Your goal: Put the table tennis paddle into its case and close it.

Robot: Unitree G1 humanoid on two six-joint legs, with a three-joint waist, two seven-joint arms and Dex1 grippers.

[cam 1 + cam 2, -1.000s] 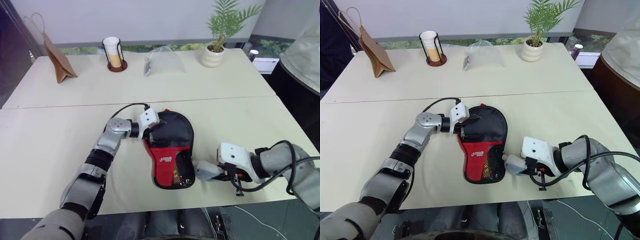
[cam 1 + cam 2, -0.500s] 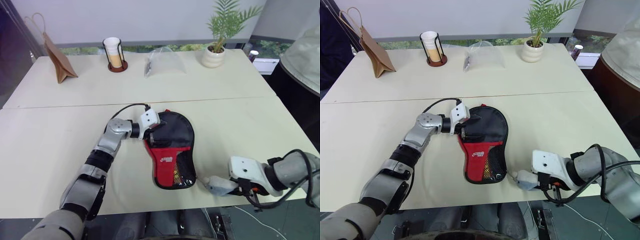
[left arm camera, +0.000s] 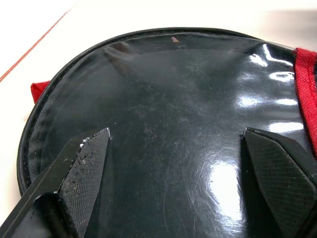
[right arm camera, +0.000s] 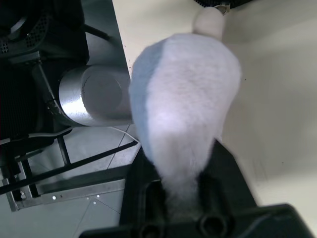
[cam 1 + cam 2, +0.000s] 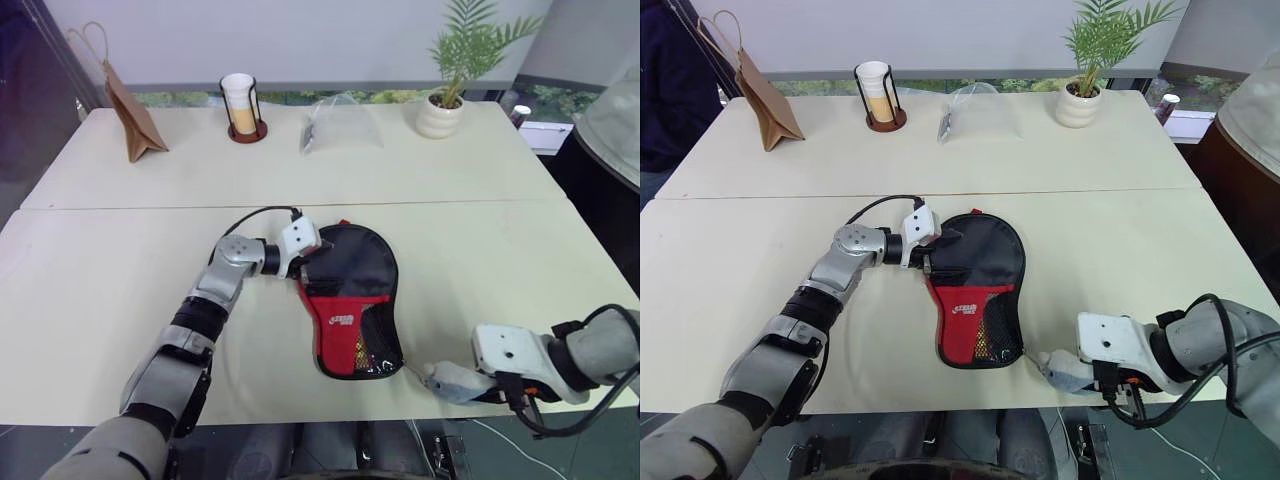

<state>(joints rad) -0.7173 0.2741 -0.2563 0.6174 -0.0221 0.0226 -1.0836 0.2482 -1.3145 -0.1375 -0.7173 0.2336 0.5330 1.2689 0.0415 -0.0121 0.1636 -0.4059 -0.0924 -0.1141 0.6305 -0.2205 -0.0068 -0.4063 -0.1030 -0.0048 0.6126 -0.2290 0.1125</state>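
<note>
Black-red fabric paddle case (image 5: 352,305): soft, light, slides. L gripper (image 3: 176,133) spread wide over it. R gripper (image 5: 478,385) holding grey-white fluffy pull (image 4: 183,109).

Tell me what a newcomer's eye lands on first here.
The paddle-shaped black fabric case with a red panel lies mid-table near the front edge. The left gripper, jaws wide open, sits at its rounded black end. The right gripper, holding a pale fluffy pull, is at the table's front edge, right of the case.

The case (image 5: 352,305) lies mid-table (image 5: 90,290); behind it, left to right: paper bag (image 5: 130,115), cup (image 5: 240,105), plastic bag (image 5: 340,125), plant (image 5: 445,100).
</note>
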